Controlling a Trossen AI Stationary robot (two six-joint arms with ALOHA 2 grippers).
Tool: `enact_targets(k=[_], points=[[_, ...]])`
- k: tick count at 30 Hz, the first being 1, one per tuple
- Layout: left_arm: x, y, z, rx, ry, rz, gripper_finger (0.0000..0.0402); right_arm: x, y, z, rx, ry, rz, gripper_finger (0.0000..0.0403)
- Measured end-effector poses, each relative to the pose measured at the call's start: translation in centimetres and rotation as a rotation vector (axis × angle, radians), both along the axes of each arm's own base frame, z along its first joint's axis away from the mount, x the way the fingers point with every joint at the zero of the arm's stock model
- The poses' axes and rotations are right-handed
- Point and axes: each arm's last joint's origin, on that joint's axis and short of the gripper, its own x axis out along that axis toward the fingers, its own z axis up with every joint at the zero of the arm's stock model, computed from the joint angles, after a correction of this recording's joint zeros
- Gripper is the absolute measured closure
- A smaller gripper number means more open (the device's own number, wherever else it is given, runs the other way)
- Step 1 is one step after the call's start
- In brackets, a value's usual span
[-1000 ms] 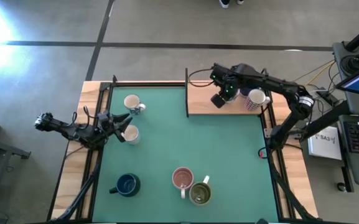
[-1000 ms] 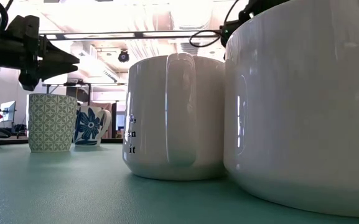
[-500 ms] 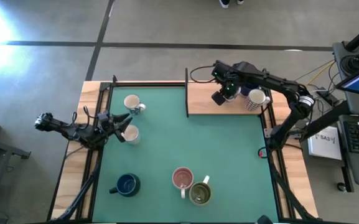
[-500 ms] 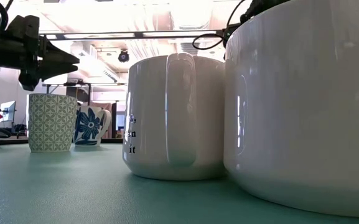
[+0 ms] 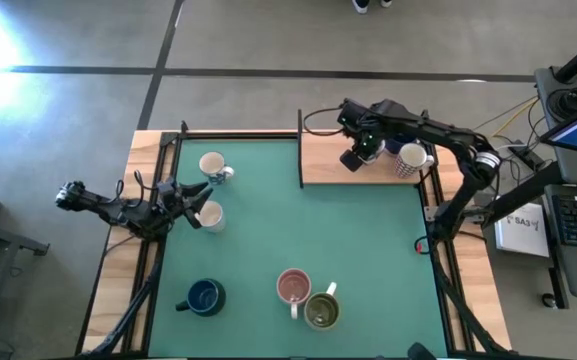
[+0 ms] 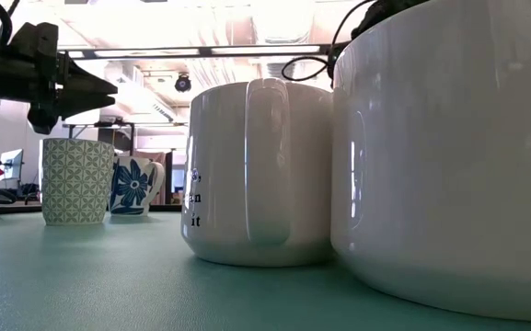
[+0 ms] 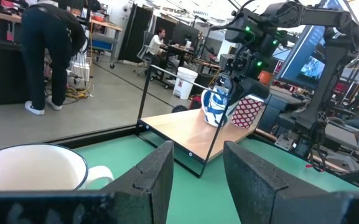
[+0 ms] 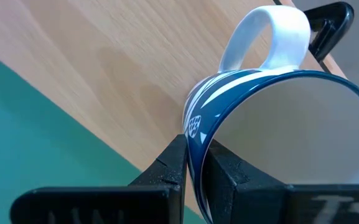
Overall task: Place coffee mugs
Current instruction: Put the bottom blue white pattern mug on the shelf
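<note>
My right gripper is over the wooden shelf at the table's far right, shut on a blue-and-white mug, which also shows in the left wrist view. Beside it on the shelf stands a white mug with red dots. My left gripper hangs open and empty at the table's left, between two cream mugs. A dark blue mug, a pink one and an olive-green one stand near the near edge. My right gripper holds the blue-and-white mug by its rim, about a quarter turn round from the white handle. One finger is inside the cup and the other outside. The fingers slant down from above. Whether its base rests on the shelf, I cannot tell.
A thin black frame stands upright on the shelf's left edge. The green mat is bare in its middle. In the low view two white-sided mugs fill the foreground. People stand in the room behind.
</note>
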Motion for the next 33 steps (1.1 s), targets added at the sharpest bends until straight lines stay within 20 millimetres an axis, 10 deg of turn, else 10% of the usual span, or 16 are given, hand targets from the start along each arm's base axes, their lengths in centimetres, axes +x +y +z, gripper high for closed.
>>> enact_targets(k=[33], points=[[0.00,0.00,0.00,0.000,0.000,0.000,0.0278,-0.02,0.00,-0.39,0.016,0.043,0.072,0.0361]])
